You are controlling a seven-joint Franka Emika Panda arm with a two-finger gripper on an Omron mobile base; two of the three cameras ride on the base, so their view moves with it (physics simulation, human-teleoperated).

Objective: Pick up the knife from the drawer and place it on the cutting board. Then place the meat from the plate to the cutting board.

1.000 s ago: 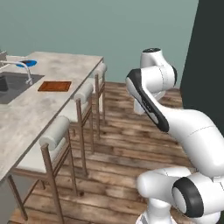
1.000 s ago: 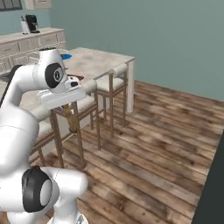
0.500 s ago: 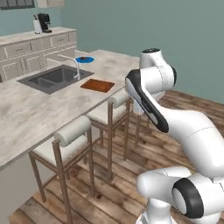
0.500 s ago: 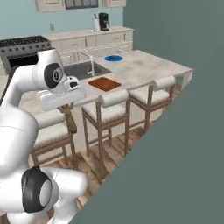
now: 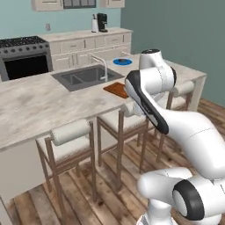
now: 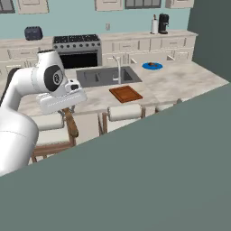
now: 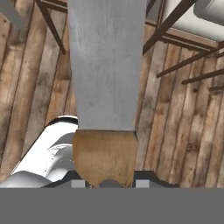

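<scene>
Between the closed fingers of the gripper (image 7: 107,183), the knife (image 7: 106,94) is held by its brown handle, blade toward 12 o'clock over the wood floor (image 7: 30,83). On the island (image 6: 180,81), the cutting board (image 6: 126,94) lies near the sink (image 6: 108,76), the blue plate (image 6: 152,66) at its 1 o'clock.

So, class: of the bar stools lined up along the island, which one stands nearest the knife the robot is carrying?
The stool directly behind the knife in the right base view, leftmost in the row. The knife's handle overlaps its seat, while the next stool stands apart, below the cutting board.
</scene>
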